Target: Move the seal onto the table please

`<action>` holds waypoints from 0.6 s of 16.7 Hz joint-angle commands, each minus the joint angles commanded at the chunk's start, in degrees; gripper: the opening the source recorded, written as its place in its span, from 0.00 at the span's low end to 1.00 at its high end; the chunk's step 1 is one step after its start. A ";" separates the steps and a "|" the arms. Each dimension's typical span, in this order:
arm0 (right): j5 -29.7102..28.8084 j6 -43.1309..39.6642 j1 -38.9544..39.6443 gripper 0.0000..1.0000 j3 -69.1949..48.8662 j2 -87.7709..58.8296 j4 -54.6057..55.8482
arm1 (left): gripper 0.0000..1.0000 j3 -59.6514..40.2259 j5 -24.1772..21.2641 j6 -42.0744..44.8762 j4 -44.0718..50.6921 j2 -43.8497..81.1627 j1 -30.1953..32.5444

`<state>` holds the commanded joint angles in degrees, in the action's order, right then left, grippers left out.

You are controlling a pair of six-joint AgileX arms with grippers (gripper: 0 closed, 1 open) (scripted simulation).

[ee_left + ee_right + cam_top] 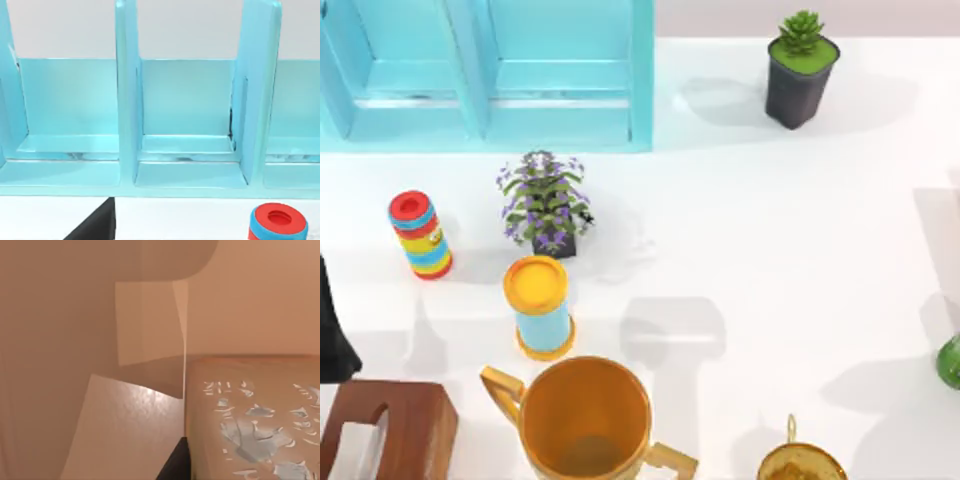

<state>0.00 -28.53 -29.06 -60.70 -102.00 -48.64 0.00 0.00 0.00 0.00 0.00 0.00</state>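
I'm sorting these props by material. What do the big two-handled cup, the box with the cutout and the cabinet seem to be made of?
The two-handled cup looks like polished gold-toned metal: smooth, with soft reflections inside. The box with the cutout looks like dark reddish-brown wood, matte, though no grain is clear. The cabinet looks like light-blue painted wood or plastic with a satin sheen; which one stays open.

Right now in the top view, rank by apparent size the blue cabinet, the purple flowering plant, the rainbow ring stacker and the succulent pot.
1. Blue cabinet, cut off by the frame.
2. Purple flowering plant.
3. Succulent pot.
4. Rainbow ring stacker.
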 joint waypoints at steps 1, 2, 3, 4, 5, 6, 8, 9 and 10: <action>0.00 0.00 0.00 0.25 0.00 0.00 0.00 | 1.00 0.00 0.00 0.00 0.00 0.00 0.00; 0.00 0.00 0.00 0.17 0.00 0.00 0.00 | 1.00 0.00 0.00 0.00 0.00 0.00 0.00; 0.00 0.00 0.00 0.10 0.00 0.00 0.00 | 1.00 0.00 0.00 0.00 0.00 0.00 0.00; 0.00 0.00 0.00 0.02 0.00 0.00 0.00 | 1.00 0.00 0.00 0.00 0.00 0.00 0.00; 0.00 0.00 0.00 0.00 0.00 0.00 0.00 | 1.00 0.00 0.00 0.00 0.00 0.00 0.00; 0.00 0.00 0.00 0.00 0.00 0.00 0.00 | 1.00 0.00 0.00 0.00 0.00 0.00 0.00; 0.00 0.00 0.00 0.00 0.00 0.00 0.00 | 1.00 0.00 0.00 0.00 0.00 0.00 0.00; 0.00 0.00 0.00 0.00 0.00 0.00 0.00 | 1.00 0.00 0.00 0.00 0.00 0.00 0.00; 0.00 0.00 0.00 0.00 0.00 0.00 0.00 | 1.00 0.00 0.00 0.00 0.00 0.00 0.00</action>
<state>0.00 -28.53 -29.06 -60.70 -102.00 -48.64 0.00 0.00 0.00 0.00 0.00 0.00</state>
